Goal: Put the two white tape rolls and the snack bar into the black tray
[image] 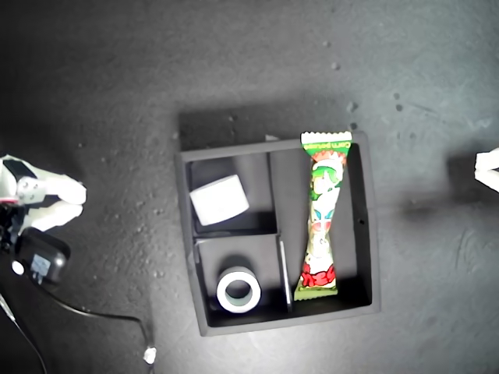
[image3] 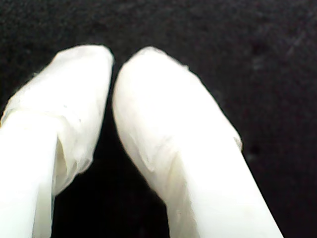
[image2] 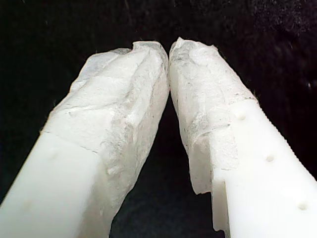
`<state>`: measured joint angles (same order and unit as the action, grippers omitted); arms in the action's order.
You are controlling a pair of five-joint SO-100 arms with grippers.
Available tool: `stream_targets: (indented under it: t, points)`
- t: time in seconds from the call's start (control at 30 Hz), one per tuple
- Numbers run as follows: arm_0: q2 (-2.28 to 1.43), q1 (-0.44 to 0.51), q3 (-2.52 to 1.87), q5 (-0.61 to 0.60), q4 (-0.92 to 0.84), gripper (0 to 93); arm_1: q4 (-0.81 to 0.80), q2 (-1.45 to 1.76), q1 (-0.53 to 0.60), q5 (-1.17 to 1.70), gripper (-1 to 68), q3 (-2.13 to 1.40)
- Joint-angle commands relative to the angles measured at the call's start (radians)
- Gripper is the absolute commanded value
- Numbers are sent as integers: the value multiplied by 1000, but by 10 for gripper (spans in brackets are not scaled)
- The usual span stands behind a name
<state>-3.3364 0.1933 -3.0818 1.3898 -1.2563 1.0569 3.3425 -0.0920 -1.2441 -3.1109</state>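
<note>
The black tray (image: 369,234) sits mid-table in the exterior view. Its long compartment holds the snack bar (image: 323,218), lying lengthwise with one crimped end resting on the far wall. One white tape roll (image: 220,199) lies on its side in one small compartment. The other roll (image: 224,290) lies flat, hole up, in the second small compartment. My first gripper (image2: 168,49) is shut with nothing between its wrapped fingers, over bare black surface. My second gripper (image3: 114,64) is likewise shut and holds nothing. Neither wrist view shows the tray.
One white arm (image: 39,195) with a black box (image: 43,261) and a cable (image: 101,315) shows at the exterior view's left edge. Another white arm part (image: 487,167) shows at its right edge. I cannot tell which arm is first. Dark mat surrounds the tray.
</note>
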Motion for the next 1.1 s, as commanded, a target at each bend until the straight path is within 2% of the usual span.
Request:
stream_targets:
  t: [0.0,0.07,0.17,0.3,0.37,0.47,1.07]
  points:
    - [-49,15,-57,3,2,0,49,9,15,17,-5,-14]
    - [-49,-6,-57,-37,-2,2,115,9,11,14,-3,-14]
    - [-49,-5,-57,-34,-14,16,187,6,-11,63,-1,-14]
    - [-49,-15,-57,-201,-34,16,204,8,-41,265,-1,-14]
    - [-49,-11,-57,-196,-49,16,236,8,-55,272,-1,-14]
    - [-48,-6,-57,-95,-135,17,282,8,-61,212,0,-14]
    - [-48,-5,-57,-101,-135,17,282,8,-54,212,0,-14]
